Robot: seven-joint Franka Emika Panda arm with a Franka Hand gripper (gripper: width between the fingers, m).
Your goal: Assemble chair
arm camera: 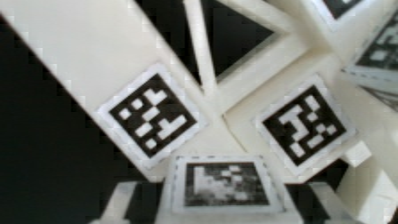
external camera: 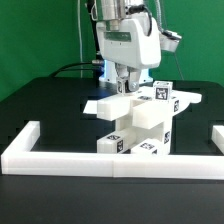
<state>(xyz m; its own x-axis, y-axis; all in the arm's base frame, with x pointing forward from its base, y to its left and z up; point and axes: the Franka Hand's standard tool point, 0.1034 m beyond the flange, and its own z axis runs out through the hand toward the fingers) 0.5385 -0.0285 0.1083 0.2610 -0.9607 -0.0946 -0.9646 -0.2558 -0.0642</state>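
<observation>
The chair point(external camera: 140, 115) is a partly joined stack of chunky white tagged blocks and slabs standing just behind the front border wall. My gripper point(external camera: 124, 80) comes down on the stack's top from behind. In the wrist view my gripper point(arm camera: 226, 200) has one finger on each side of a white tagged part point(arm camera: 222, 180), shut on it. Beyond that part lie two more tagged white pieces, one point(arm camera: 157, 112) toward the dark table and one point(arm camera: 302, 122) beside it. The structure's lower blocks point(external camera: 128, 143) carry tags facing the camera.
A long low white border wall point(external camera: 100, 158) runs along the front, with a side arm at the exterior view's left point(external camera: 25, 135) and another at its right point(external camera: 217, 135). The table point(external camera: 60, 105) is black. Green backdrop behind.
</observation>
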